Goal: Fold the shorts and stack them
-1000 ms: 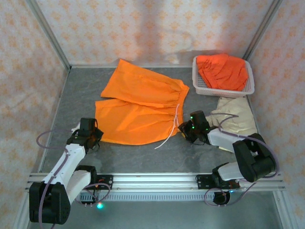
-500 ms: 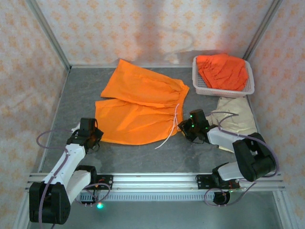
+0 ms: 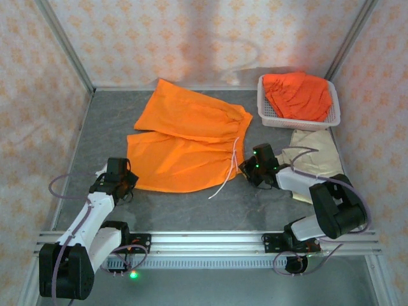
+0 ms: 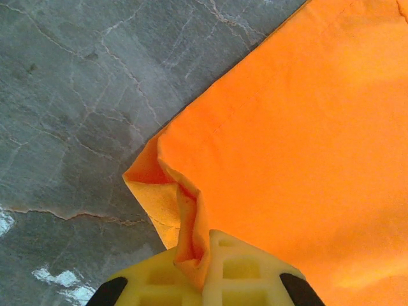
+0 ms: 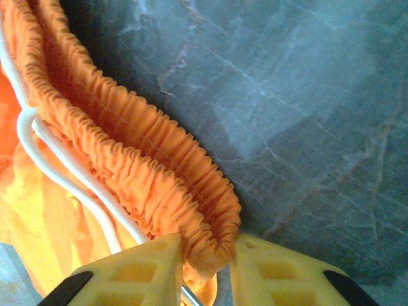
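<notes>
At the near left, the left fingers (image 3: 127,182) are clenched on the near-left hem corner of the spread orange shorts (image 3: 185,143). In the left wrist view the yellow left fingers (image 4: 224,268) pinch a folded-over bit of that corner, and the cloth rises in a small wrinkle between them, with grey marbled tabletop (image 4: 70,108) to the left of the hem.

At the near right, the right fingers (image 3: 247,169) reach to the near-right end of the same shorts' waistband. In the right wrist view the right fingers (image 5: 156,264) stand on either side of the gathered elastic band of the spread orange shorts (image 5: 146,172), still closing on it, so they are not yet grasping the waist's end. A white drawstring (image 5: 70,172) loops along the band just beside the left-hand finger.

In the top view the spread orange shorts lie flat in the middle of the tabletop (image 3: 255,204), legs pointing left and waist to the right. The drawstring (image 3: 226,182) trails off the waist toward the near side.

Right of the right arm, the beige shorts (image 3: 319,156) lie on the tabletop, touching the near side of the white basket (image 3: 261,102). The basket stands at the far right and holds a heap of orange shorts (image 3: 298,94).
</notes>
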Action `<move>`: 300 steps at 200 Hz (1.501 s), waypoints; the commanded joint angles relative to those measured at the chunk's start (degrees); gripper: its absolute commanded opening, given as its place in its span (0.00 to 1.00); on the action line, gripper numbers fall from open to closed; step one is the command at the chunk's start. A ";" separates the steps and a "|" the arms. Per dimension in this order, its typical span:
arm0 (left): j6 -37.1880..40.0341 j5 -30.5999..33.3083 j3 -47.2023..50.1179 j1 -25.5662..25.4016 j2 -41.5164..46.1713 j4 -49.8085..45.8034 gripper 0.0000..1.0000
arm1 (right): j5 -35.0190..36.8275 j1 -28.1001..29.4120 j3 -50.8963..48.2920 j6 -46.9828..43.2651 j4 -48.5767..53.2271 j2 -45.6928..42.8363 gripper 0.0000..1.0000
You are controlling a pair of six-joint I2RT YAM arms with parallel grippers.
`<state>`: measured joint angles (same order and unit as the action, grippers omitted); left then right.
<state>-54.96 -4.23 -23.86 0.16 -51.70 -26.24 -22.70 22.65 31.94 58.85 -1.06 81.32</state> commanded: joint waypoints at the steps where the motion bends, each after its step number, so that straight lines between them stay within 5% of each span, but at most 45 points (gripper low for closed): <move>1: 1.22 1.22 0.05 0.63 -0.04 0.58 0.00 | 2.91 -0.42 2.36 -1.91 1.34 0.65 0.18; 39: 2.12 1.94 -2.13 0.74 0.28 -1.08 0.00 | 3.27 -0.48 2.86 -3.09 1.93 1.21 0.00; 146: 8.50 5.13 -23.80 0.72 8.54 -18.30 0.00 | 5.43 -0.59 13.38 -11.24 19.23 -17.75 0.00; 215: 13.79 5.77 -41.09 0.73 8.98 -24.72 0.00 | 2.78 -0.56 15.31 -8.95 24.50 -26.74 0.00; 300: 17.46 1.20 -50.98 0.55 -4.02 -20.70 0.00 | 6.26 -0.51 13.03 -7.52 26.12 -27.32 0.00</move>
<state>-40.14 -2.96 -71.92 0.43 -51.33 -49.06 -20.67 22.44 45.76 50.96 23.59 53.28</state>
